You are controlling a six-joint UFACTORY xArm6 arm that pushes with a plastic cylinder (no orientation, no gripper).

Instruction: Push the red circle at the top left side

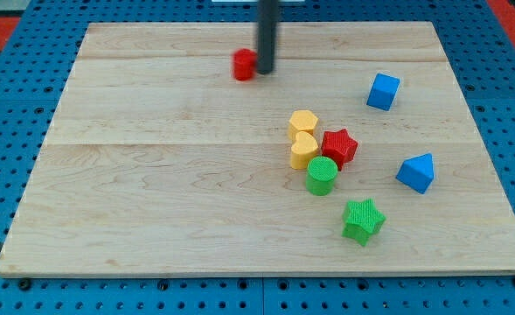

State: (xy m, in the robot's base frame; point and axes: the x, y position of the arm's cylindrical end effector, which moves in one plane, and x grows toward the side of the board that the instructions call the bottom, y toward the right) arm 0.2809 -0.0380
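Note:
The red circle (pixel 243 65) sits near the view's top, a little left of centre, on the wooden board (pixel 152 192). My tip (pixel 265 72) stands right against the red circle's right side, touching or nearly touching it. The dark rod rises straight up out of the view's top.
Right of centre is a cluster: two yellow blocks (pixel 303 123) (pixel 303 150), a red star (pixel 338 145) and a green cylinder (pixel 322 175). A green star (pixel 363 220) lies below them. A blue cube (pixel 383 91) and a blue triangular block (pixel 416 172) lie at the right.

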